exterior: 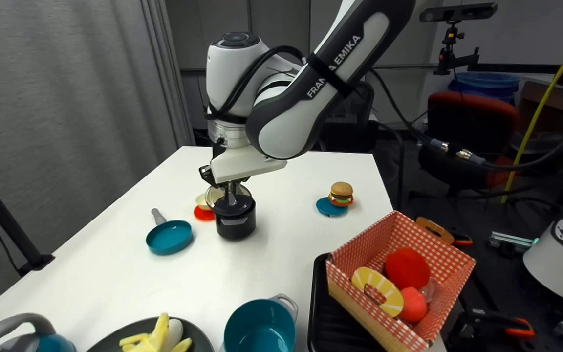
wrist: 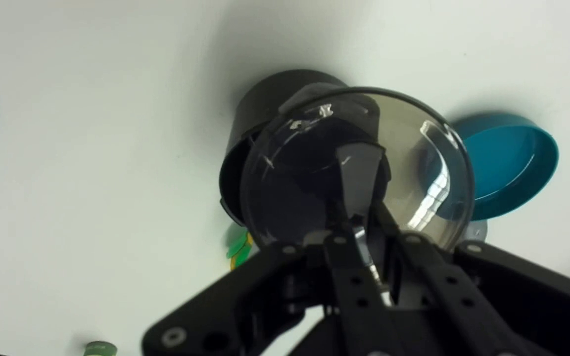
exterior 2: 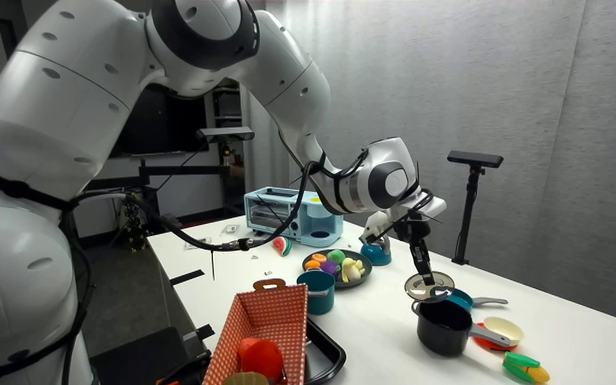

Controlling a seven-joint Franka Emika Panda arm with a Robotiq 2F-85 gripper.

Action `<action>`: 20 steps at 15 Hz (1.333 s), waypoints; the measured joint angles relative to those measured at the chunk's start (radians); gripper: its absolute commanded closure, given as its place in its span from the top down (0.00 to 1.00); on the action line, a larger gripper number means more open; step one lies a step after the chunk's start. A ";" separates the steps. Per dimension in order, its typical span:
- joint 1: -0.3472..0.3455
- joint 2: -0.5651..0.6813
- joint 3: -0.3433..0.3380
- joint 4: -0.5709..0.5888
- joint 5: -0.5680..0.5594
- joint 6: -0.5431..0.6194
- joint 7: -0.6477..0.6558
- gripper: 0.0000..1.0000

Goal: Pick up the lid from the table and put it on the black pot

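Lid (exterior 2: 418, 291) hangs from claw (exterior 2: 428, 279) over white table (exterior 2: 377, 334) (grey curtain (exterior 2: 532, 117) behind).

We've got a white table (exterior: 223, 274) carrying the black pot (exterior: 236, 226), upright, with teal pan (exterior: 169, 238), red saucer (exterior: 204, 214) and corn (exterior 2: 524, 367) near it; farther off, teal disc (exterior: 328, 208), teal pot (exterior: 260, 326), black tray (exterior: 334, 322), dark plate (exterior: 200, 335), teal kettle (exterior 2: 376, 255), light-blue appliance (exterior 2: 313, 212) and watermelon slice (exterior 2: 282, 245)

My fingers (exterior 2: 421, 259) look matt, while the lid (wrist: 408, 163) is see-through and glossy, glass or plastic I cannot tell. The black pot (exterior 2: 441, 337) looks smooth with a low sheen, the teal pan (exterior: 169, 238) smooth and faintly glossy. Checked cloth seems to line the box (exterior: 367, 247); the grey curtain (exterior: 76, 137) looks like textured cloth.
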 measured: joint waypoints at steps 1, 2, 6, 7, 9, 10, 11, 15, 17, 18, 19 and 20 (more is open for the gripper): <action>0.000 -0.012 -0.008 -0.017 -0.001 0.004 0.010 0.04; 0.000 -0.024 -0.015 -0.034 -0.002 0.006 0.017 0.04; -0.002 -0.070 -0.043 -0.087 -0.003 0.011 0.031 0.04; -0.005 -0.078 -0.047 -0.095 -0.003 0.011 0.031 0.04; -0.012 -0.089 -0.049 -0.103 -0.003 0.011 0.031 0.04; -0.017 -0.092 -0.048 -0.104 -0.003 0.011 0.031 0.04; -0.022 -0.093 -0.046 -0.104 -0.003 0.011 0.031 0.04; -0.049 -0.092 -0.021 -0.104 -0.003 0.011 0.025 0.04; -0.067 -0.087 0.001 -0.098 -0.001 0.011 0.008 0.04; -0.078 -0.081 0.017 -0.093 0.003 0.011 -0.005 0.04; -0.091 -0.072 0.036 -0.085 0.009 0.011 -0.024 0.04; -0.105 -0.061 0.054 -0.075 0.017 0.011 -0.044 0.04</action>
